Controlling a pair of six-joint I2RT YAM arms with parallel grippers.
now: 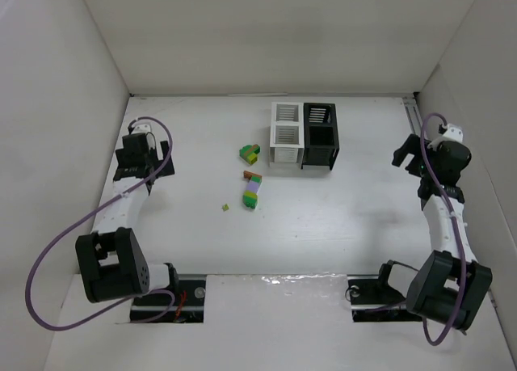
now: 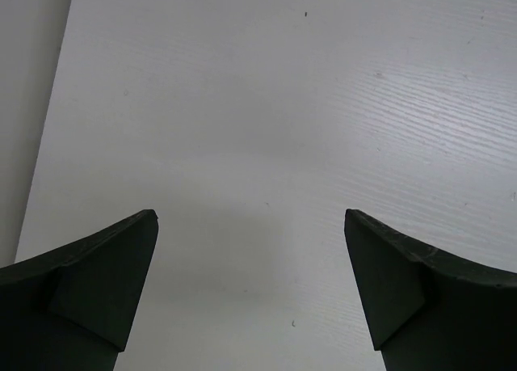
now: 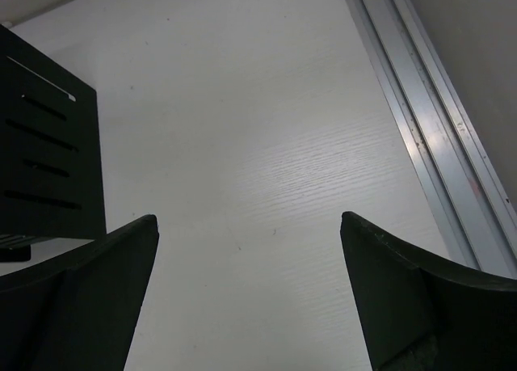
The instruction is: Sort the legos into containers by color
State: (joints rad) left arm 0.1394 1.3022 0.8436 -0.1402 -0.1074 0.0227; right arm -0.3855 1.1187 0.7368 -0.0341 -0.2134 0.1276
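Legos (image 1: 251, 191), small green, lavender, orange-brown plastic bricks, loose on white table (image 1: 339, 217) beside slatted white-and-black cube containers (image 1: 284, 154); sorting apparently not begun. Left pincer (image 2: 250, 225), right pincer (image 3: 249, 225): spread apart, empty.

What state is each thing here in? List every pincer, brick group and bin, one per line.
Left pincer: open, empty.
Right pincer: open, empty.
Green bricks: joined in a clump, outside the bins.
Mixed stack: orange-brown, lavender and green pieces joined, lying outside the bins.
Small yellow-green brick: loose, alone.
White bins: upright, open-topped, no brick visible inside.
Black bins: upright, open-topped, no brick visible inside.
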